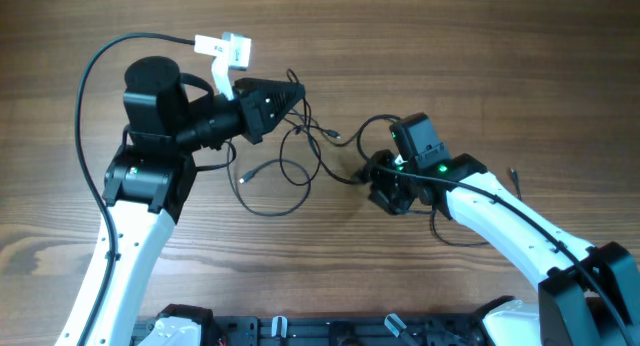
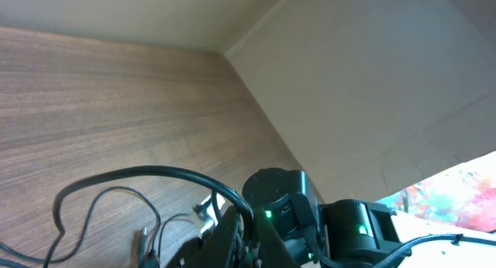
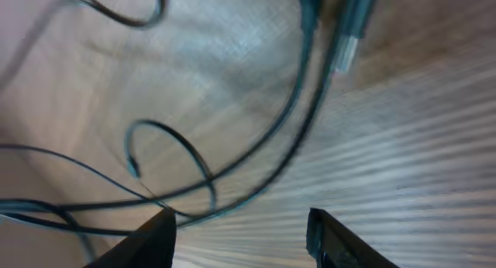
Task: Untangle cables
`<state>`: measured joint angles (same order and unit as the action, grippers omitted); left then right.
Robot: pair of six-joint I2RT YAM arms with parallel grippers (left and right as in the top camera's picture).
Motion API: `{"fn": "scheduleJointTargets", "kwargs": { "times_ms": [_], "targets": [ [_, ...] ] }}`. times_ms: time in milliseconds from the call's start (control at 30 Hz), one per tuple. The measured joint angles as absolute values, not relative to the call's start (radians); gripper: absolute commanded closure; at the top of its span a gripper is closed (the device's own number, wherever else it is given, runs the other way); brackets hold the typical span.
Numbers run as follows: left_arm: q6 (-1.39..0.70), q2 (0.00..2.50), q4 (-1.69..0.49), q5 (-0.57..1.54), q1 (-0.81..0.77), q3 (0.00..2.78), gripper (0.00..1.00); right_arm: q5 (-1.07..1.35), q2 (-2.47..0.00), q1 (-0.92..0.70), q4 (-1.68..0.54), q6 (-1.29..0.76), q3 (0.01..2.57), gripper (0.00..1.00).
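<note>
Currently, thin black tangled cables are clamped in left gripper. Beside it, strands are framed ungrasped between right gripper's spread fingers.

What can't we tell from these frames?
- left gripper: whether it holds the cables; too small overhead, fingers cut off by the left wrist view's bottom edge.
- Cable crossings: too fine overhead, blurred in the right wrist view.
- right gripper: fingertips hidden overhead under its own wrist.
</note>
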<state>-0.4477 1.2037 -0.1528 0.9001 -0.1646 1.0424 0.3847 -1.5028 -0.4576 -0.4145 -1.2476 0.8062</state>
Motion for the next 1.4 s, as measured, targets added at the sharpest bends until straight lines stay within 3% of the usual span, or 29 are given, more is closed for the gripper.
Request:
{"fn": "scheduleJointTargets", "kwargs": {
  "times_ms": [233,367,467,500,667,833,1000,1200,1400],
  "targets": [
    [-0.451,1.203,-0.154,0.903,-0.164,1.042,0.93,0.348,-1.556,-0.458,-0.384,-1.359,0.806,0.47],
    [-0.451,1.203,-0.156,0.904,-0.164,1.042,0.93,0.342,-1.61,-0.458,-0.366,-1.388,0.806,0.56],
    [-0.451,1.203,-0.173,0.903,-0.164,1.042,0.93,0.331,-1.625,-0.458,-0.304,-1.396,0.805,0.77],
    [-0.452,1.203,-0.187,0.904,-0.164,1.042,0.93,0.324,-1.625,-0.458,-0.284,-1.398,0.805,0.95],
    [-0.452,1.203,-0.23,0.897,-0.164,1.042,0.94,0.305,-1.625,-0.458,-0.269,-1.351,0.805,0.96],
    [-0.45,1.202,-0.325,0.813,-0.164,1.042,0.94,0.305,-1.625,-0.458,-0.31,-1.124,0.804,0.96],
    [-0.422,1.206,-0.518,0.593,-0.164,1.043,0.96,0.302,-1.602,-0.427,-0.424,-0.896,0.81,0.96],
    [-0.408,1.288,-0.661,0.226,-0.164,1.042,0.96,0.233,-1.359,-0.173,-0.726,-0.654,0.987,0.96],
    [-0.406,1.296,-0.661,0.108,-0.164,1.042,0.96,0.179,-1.207,0.133,-0.802,-0.534,1.046,0.96]
  ]
}}
